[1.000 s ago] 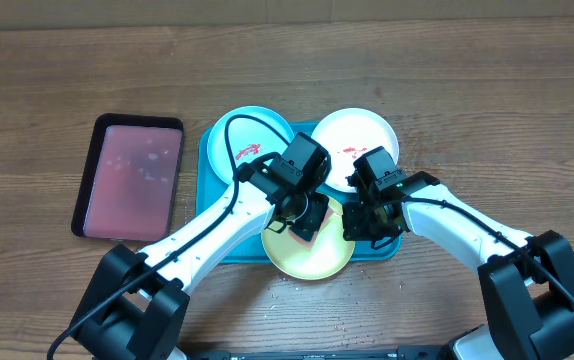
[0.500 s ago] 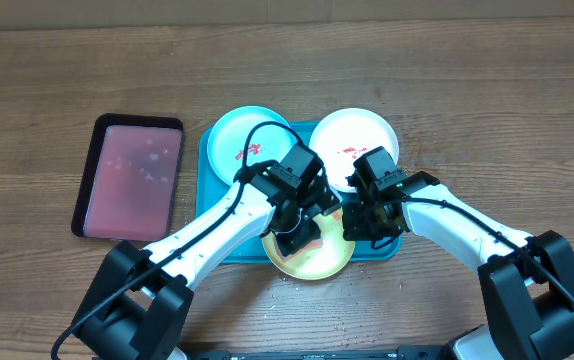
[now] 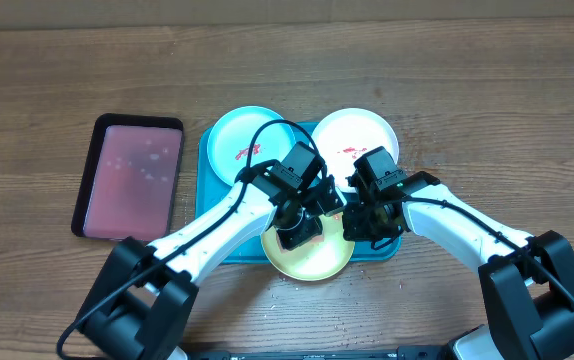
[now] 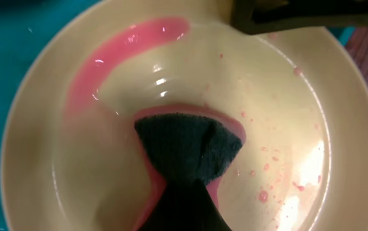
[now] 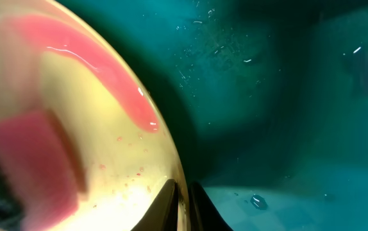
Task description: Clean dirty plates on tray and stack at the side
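Note:
The yellow-green plate (image 3: 312,258) lies at the front of the turquoise tray (image 3: 207,205), partly over its front rim. My left gripper (image 3: 297,232) is shut on a pink sponge with a dark scouring face (image 4: 187,151) and presses it onto the plate's middle (image 4: 62,173). A pink wet streak (image 4: 107,58) curves along the plate's far side. My right gripper (image 3: 363,224) is shut on the plate's right rim (image 5: 183,204), one finger on each side. The light blue plate (image 3: 239,140) and the white plate (image 3: 365,138), both with red smears, lie at the tray's back.
A smaller black-rimmed tray (image 3: 130,177) with pinkish liquid stands left of the turquoise tray. Bare wooden table lies all round. Wet turquoise tray floor (image 5: 286,96) fills the right wrist view beside the plate.
My left gripper has moved with the sponge toward the table's front and a little left, onto the middle of the yellow-green plate. The right gripper has stayed on the rim.

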`<action>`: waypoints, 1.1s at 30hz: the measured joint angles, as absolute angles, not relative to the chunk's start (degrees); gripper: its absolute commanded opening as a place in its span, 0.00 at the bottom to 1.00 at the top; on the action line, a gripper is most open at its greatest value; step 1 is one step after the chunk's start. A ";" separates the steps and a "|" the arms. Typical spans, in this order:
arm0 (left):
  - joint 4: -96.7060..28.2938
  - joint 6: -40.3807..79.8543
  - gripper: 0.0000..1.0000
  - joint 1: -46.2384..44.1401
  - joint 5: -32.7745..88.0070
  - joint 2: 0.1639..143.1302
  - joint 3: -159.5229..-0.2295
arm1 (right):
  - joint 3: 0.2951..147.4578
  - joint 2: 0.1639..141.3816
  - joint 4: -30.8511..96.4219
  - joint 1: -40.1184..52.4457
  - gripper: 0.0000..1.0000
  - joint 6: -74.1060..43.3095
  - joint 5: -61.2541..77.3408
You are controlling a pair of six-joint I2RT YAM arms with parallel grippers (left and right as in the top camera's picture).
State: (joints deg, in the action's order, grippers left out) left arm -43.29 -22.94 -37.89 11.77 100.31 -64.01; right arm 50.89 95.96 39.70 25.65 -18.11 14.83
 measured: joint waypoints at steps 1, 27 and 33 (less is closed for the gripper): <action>-43.31 -22.94 0.04 -37.89 11.79 101.03 -64.01 | 50.89 95.96 39.75 25.65 0.08 -18.26 14.79; -39.88 -7.51 0.04 -35.46 -0.75 99.31 -68.51 | 51.03 95.90 40.14 25.71 0.30 -18.70 15.00; -40.56 -2.68 0.04 -31.94 -0.71 91.98 -69.25 | 50.96 95.90 40.07 25.69 0.23 -18.55 14.55</action>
